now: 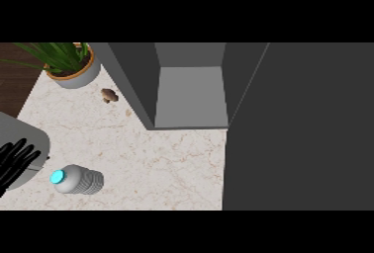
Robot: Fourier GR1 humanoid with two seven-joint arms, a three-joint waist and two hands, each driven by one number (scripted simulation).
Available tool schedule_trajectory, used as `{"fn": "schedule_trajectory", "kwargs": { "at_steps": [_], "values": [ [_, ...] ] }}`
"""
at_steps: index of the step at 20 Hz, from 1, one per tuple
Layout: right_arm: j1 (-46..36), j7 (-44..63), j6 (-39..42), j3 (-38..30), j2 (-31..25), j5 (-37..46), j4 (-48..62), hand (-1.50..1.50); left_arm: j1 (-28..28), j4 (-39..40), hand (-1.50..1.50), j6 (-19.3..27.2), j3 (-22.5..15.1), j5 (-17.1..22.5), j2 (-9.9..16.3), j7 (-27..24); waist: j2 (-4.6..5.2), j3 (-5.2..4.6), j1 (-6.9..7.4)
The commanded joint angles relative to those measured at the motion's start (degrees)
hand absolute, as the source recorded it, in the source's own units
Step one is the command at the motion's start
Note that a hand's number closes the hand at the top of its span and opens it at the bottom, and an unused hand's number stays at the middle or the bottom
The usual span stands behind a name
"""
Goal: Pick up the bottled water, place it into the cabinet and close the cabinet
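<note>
Bottled water [76,179], head view: stands upright on the marble counter [161,158], blue cap on top, not yet picked up. Left hand: just beside the bottle, fingers straight and spread, holding nothing. Right hand: not visible. Cabinet [190,89]: door open, visible compartment holds nothing. Placing and closing remain. Potted plant [70,64] and small brown object [110,95] stand near the cabinet.

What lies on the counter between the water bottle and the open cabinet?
In the head view, the stretch from the bottle to the cabinet is bare marble counter. The small brown thing lies farther back, beside the cabinet's left wall.
</note>
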Motion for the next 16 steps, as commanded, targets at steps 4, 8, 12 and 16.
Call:
{"fn": "schedule_trajectory", "kwargs": {
  "at_steps": [4, 8, 12, 16],
  "values": [
    [8.63, -3.42, 3.05, 0.07, -1.41, -1.85, -6.37, -1.5, -6.86, 13.73, -1.5, 0.77, -0.59, -16.9, -2.14, -12.0, -0.01, -0.02, -0.46],
    [10.26, -7.2, 4.36, -0.9, -1.79, -2.73, -5.8, -1.5, -6.48, 20.6, -1.5, 4.37, -2.96, -24.22, -4.63, -21.07, 0.01, -0.07, -0.61],
    [13.77, -7.28, 4.77, 1.73, -2.26, -0.85, -9.29, -1.5, -11.92, 29.99, -1.5, 7.28, -2.69, -24.97, -2.41, -25.05, 0.04, -0.08, -0.86],
    [15.97, -10.67, 5.89, 1.76, -2.44, -0.22, -5.95, -1.5, -11.71, 38.09, -1.5, 12.37, -5.12, -31.21, -2.01, -36.1, 0.05, -0.11, -0.97]
  ]
}}
